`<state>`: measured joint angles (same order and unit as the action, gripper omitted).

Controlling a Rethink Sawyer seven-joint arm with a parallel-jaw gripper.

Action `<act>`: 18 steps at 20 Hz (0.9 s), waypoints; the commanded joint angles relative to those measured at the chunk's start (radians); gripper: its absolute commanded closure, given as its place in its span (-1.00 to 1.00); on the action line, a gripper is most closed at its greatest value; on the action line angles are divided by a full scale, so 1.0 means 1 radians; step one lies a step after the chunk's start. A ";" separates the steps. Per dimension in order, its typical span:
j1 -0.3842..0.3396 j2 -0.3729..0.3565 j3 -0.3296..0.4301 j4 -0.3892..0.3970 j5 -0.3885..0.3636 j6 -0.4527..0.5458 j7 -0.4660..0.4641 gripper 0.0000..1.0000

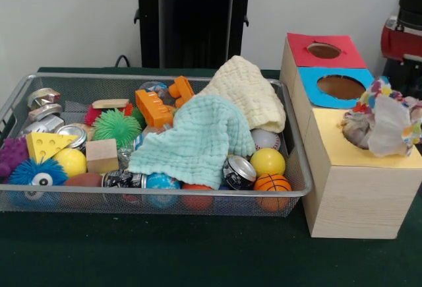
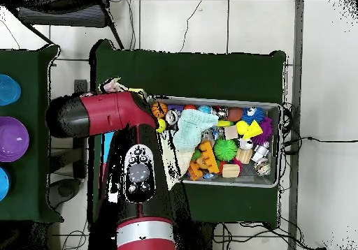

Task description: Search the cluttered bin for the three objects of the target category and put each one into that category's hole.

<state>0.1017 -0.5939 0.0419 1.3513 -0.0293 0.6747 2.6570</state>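
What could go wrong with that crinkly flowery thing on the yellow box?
1. The flowery bundle looks bulky and sits near the outer edge of the yellow box top. A hole shows beneath it, so it might snag there or slide off the side.
2. In the bin, the green cloth and cream cloth cover several toys, so other wanted things may stay hidden.

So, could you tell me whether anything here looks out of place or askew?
Yes. A crumpled bundle of floral cloth sits on the yellow box top outside the bin, where the hole is. Inside the bin, two cloths lie heaped over toys, hiding some.
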 commanded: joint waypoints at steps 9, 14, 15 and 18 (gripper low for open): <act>0.021 -0.075 -0.049 0.106 0.025 0.138 0.089 1.00; 0.022 -0.153 -0.081 0.137 0.014 0.232 0.054 1.00; 0.013 -0.169 -0.083 0.149 0.011 0.243 0.036 1.00; -0.026 -0.196 -0.070 0.193 0.008 0.236 -0.022 1.00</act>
<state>0.1304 -0.7127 -0.0106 1.4003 -0.0154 0.7732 2.6570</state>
